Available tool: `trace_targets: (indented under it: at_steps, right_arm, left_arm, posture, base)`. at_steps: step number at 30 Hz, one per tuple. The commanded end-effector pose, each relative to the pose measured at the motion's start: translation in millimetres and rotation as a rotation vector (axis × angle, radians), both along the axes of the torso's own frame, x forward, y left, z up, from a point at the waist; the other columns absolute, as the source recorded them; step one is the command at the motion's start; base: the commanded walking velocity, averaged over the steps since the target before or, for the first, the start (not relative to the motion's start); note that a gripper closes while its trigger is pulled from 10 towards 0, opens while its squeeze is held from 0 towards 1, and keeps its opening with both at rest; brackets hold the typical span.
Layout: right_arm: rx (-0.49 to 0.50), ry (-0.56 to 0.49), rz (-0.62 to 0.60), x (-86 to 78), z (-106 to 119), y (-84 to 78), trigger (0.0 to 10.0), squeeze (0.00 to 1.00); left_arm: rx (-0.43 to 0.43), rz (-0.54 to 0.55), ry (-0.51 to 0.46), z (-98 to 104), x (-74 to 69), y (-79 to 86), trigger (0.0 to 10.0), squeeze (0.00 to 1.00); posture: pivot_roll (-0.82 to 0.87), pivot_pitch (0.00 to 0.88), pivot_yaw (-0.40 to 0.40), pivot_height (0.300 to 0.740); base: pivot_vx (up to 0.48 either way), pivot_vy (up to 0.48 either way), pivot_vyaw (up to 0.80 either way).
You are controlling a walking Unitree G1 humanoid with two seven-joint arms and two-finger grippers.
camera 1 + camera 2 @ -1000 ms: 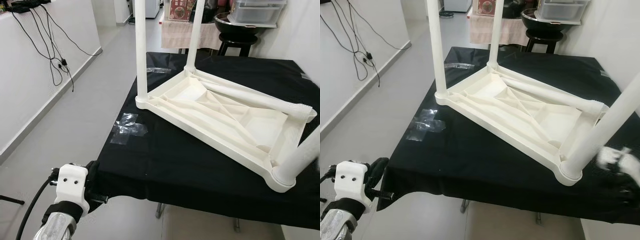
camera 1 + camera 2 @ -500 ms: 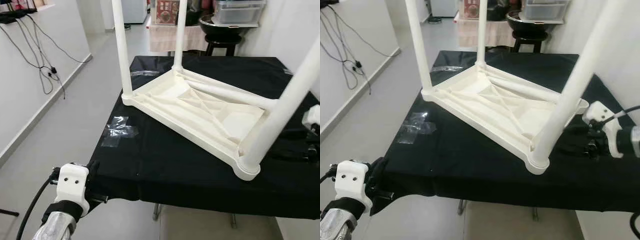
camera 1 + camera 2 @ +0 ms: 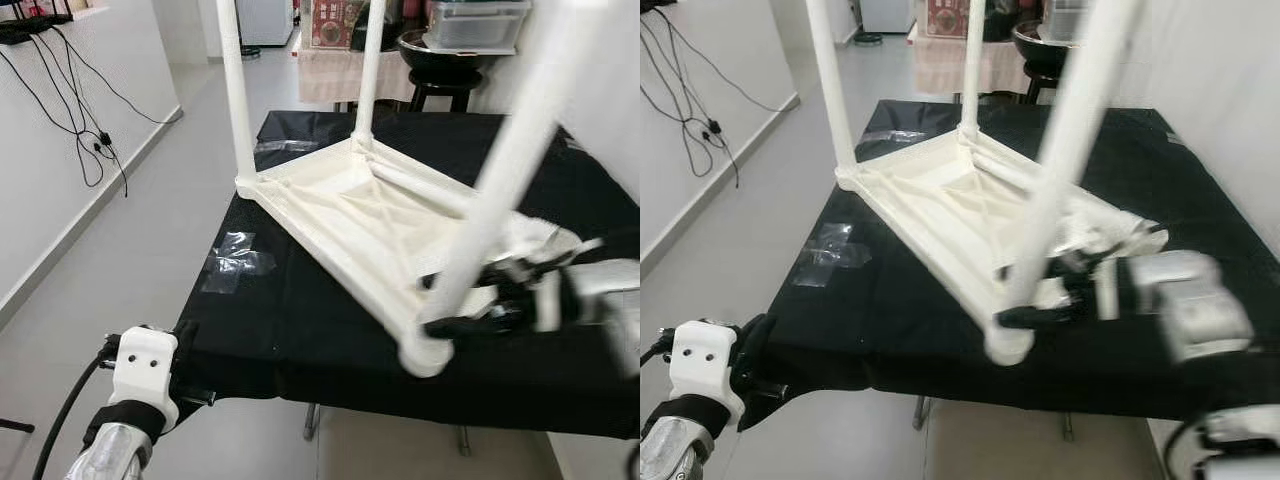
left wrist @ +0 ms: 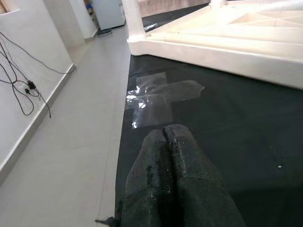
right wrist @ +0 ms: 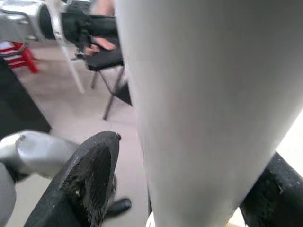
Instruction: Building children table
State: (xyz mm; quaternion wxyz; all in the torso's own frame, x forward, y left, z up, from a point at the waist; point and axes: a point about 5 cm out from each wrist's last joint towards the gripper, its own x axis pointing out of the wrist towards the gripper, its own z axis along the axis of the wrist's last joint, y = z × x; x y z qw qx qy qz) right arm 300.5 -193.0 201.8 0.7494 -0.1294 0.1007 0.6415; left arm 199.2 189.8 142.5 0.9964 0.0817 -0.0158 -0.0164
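The white children's table (image 3: 350, 215) lies upside down on a black-clothed worktable (image 3: 300, 340), with legs standing up at its corners and one leg (image 3: 420, 190) lying in its underside. My right gripper (image 3: 455, 310) reaches in from the right at the base of the near upright leg (image 3: 500, 170). In the right wrist view its fingers (image 5: 90, 175) straddle that leg (image 5: 203, 109), open, with a gap on one side. My left gripper (image 3: 190, 370) is shut with nothing in it (image 4: 170, 137) and hovers over the cloth's near left corner.
Clear tape (image 3: 240, 262) is stuck on the cloth near the left edge. Bare floor and a white wall with hanging cables (image 3: 90, 140) lie to the left. A black stool with a bowl (image 3: 450, 60) stands behind the worktable.
My right arm swept in from the right and its fingers now bracket the near leg. The table's near corner swung left. The left arm stayed put.
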Motion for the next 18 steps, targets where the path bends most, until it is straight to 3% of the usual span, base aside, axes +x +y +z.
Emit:
trace_targets:
  at_steps: [1, 3, 5, 6, 7, 11, 13, 14, 16, 18]
  right_arm:
    - [0.004, -0.077, -0.004, 11.4, -3.4, 41.3, 10.0, 0.00]
    - [0.004, -0.077, -0.004, 11.4, -3.4, 41.3, 10.0, 0.00]
    - [0.039, -0.132, -0.028, 23.9, -7.4, 90.0, 10.0, 0.00]
    - [0.039, -0.132, -0.028, 23.9, -7.4, 90.0, 10.0, 0.00]
    - [0.053, -0.158, -0.045, 28.1, -8.5, 116.9, 10.0, 0.00]
    - [0.060, -0.187, -0.068, 30.2, -9.1, 136.1, 10.0, 0.00]
    - [0.079, -0.208, -0.111, 35.6, -7.9, 161.3, 10.0, 0.00]
    - [0.079, -0.208, -0.111, 35.6, -7.9, 161.3, 10.0, 0.00]
    - [0.092, -0.236, -0.161, 40.5, -5.4, 180.2, 10.0, 0.00]
    - [0.095, -0.247, -0.178, 41.9, -4.8, 184.9, 10.0, 0.00]
  left_arm:
    - [0.023, -0.001, 0.019, -2.3, 0.1, 1.0, 10.0, 0.00]
    - [0.023, -0.001, 0.019, -2.3, 0.1, 1.0, 10.0, 0.00]
    - [0.025, -0.015, 0.008, 1.1, 1.4, -3.6, 10.0, 0.00]
    - [0.025, -0.015, 0.008, 1.1, 1.4, -3.6, 10.0, 0.00]
    - [0.025, -0.030, 0.003, 2.7, 1.7, -7.7, 10.0, 0.00]
    - [0.025, -0.040, 0.003, 2.9, 1.3, -10.7, 10.0, 0.00]
    - [0.031, -0.053, 0.004, 3.2, 0.9, -13.9, 10.0, 0.00]
    - [0.031, -0.053, 0.004, 3.2, 0.9, -13.9, 10.0, 0.00]
    - [0.039, -0.059, 0.004, 3.4, 1.3, -15.3, 10.0, 0.00]
    - [0.042, -0.060, 0.004, 3.5, 1.5, -15.6, 10.0, 0.00]
  posture:
    - [-0.03, 0.092, -0.028, 0.740]
    - [-0.03, 0.092, -0.028, 0.740]
    - [-0.01, 0.089, -0.037, 0.740]
    - [-0.01, 0.089, -0.037, 0.740]
    - [-0.01, 0.088, -0.038, 0.740]
    - [0.00, 0.089, -0.041, 0.740]
    - [0.00, 0.090, -0.042, 0.740]
    - [0.00, 0.090, -0.042, 0.740]
    - [0.01, 0.091, -0.044, 0.740]
    - [0.01, 0.092, -0.044, 0.740]
  base:
    - [0.000, 0.000, 0.00]
    - [0.000, 0.000, 0.00]
    - [0.000, 0.000, 0.00]
    - [0.000, 0.000, 0.00]
    - [0.000, 0.000, 0.00]
    - [0.000, 0.000, 0.00]
    - [0.000, 0.000, 0.00]
    - [0.000, 0.000, 0.00]
    - [0.000, 0.000, 0.00]
    - [0.000, 0.000, 0.00]
